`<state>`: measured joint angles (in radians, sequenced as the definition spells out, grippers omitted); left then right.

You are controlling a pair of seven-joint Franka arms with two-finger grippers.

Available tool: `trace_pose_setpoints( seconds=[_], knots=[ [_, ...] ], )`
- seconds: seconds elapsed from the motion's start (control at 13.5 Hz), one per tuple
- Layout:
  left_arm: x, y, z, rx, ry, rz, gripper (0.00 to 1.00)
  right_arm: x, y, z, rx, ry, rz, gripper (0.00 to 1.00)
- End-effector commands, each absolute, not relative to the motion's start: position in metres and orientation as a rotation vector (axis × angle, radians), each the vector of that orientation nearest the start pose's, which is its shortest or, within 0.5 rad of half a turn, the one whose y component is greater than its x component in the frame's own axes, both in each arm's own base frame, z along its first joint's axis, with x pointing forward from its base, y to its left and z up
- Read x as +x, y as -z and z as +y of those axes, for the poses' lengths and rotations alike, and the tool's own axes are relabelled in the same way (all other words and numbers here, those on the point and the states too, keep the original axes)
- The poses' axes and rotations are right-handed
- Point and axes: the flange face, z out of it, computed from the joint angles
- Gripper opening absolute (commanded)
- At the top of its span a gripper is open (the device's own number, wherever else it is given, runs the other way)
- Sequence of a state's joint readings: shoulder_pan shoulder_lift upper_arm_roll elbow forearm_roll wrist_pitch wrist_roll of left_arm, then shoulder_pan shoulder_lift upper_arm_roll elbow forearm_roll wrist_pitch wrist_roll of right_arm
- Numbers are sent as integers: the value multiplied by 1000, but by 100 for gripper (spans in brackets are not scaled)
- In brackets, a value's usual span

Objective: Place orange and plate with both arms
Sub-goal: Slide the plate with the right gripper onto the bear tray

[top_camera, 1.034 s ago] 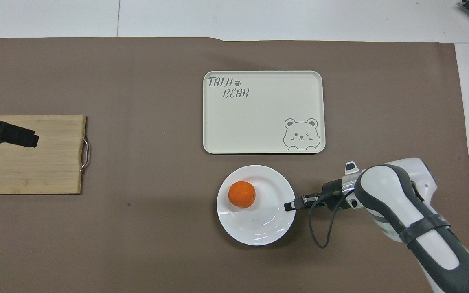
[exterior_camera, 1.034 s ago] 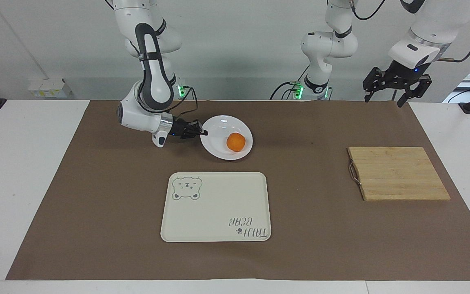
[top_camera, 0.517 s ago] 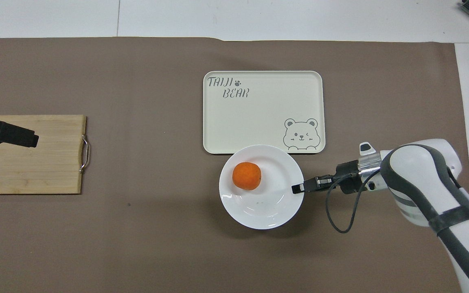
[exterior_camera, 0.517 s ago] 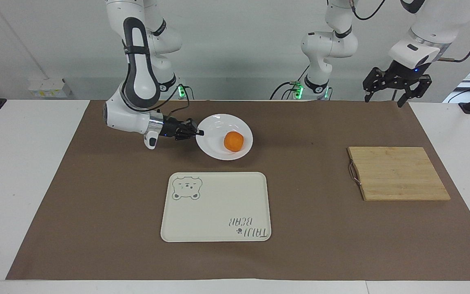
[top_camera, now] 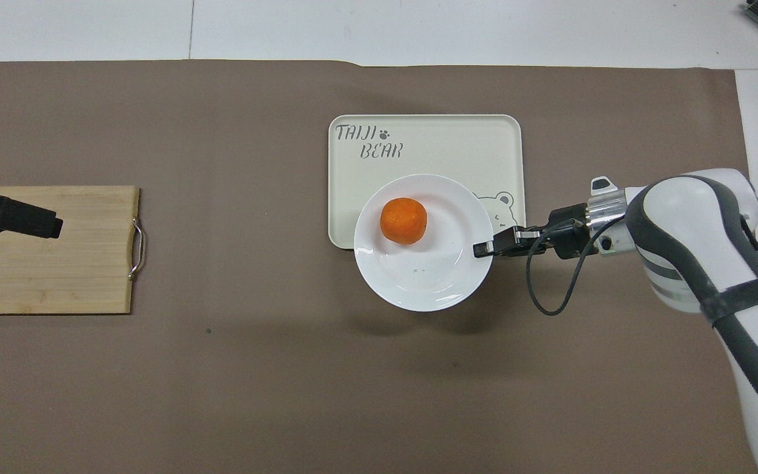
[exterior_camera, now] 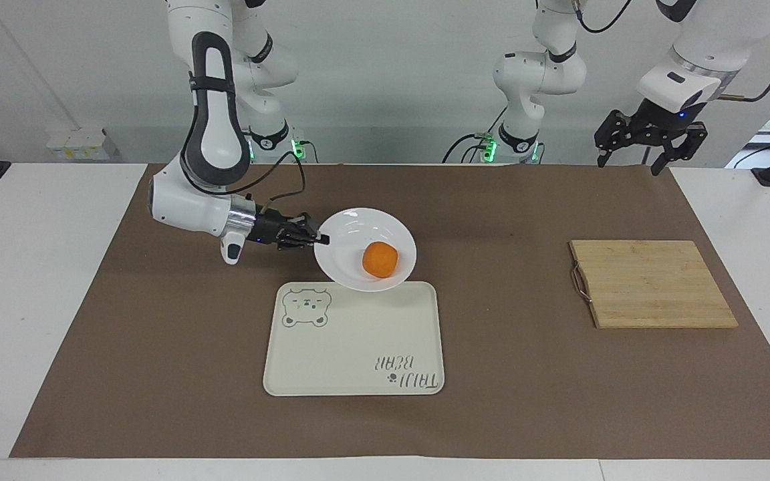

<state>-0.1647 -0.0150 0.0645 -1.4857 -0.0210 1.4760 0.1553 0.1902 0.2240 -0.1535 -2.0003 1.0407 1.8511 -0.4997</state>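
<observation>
The right gripper (exterior_camera: 321, 238) reaches in sideways from the left of the facing frame, its jaws pinched on the rim of the plate (exterior_camera: 351, 230) at the plate's edge toward the right arm's end of the surface. The plate is lifted clear of the brown mat (exterior_camera: 492, 374) and tilts slightly; in the facing view its lower edge overlaps the top edge of the cream tray (exterior_camera: 351, 361), and in the overhead view it covers the tray's lower middle and part of the bear drawing (top_camera: 507, 207). The orange (exterior_camera: 379, 259) sits in the plate, just off its centre, toward the tray.

In the overhead frame the same gripper (top_camera: 482, 249) comes in from the right, a black cable (top_camera: 537, 296) looping below its wrist, and the plate's shadow falls on the mat below it.

The left gripper (exterior_camera: 631, 160) waits high at the upper right of the facing frame, over the mat's edge by the robots, its jaws spread and holding nothing. The bamboo cutting board (exterior_camera: 652, 284) lies flat at the right of the facing frame, its metal handle (exterior_camera: 580, 282) facing the tray
</observation>
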Motion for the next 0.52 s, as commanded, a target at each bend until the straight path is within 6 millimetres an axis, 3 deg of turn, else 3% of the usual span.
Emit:
trace_pose_setpoints(
  seconds=[0.0, 0.15, 0.44],
  knots=[
    [535, -670, -52, -3127, 10, 407, 100, 604, -349, 78, -2159, -115, -2, 0],
    [535, -670, -52, -3128, 10, 408, 100, 633, -348, 64, -2156, -81, 4, 0],
    [536, -670, -52, -3127, 8, 407, 100, 672, -347, 82, -2135, -47, 113, 0]
  ],
)
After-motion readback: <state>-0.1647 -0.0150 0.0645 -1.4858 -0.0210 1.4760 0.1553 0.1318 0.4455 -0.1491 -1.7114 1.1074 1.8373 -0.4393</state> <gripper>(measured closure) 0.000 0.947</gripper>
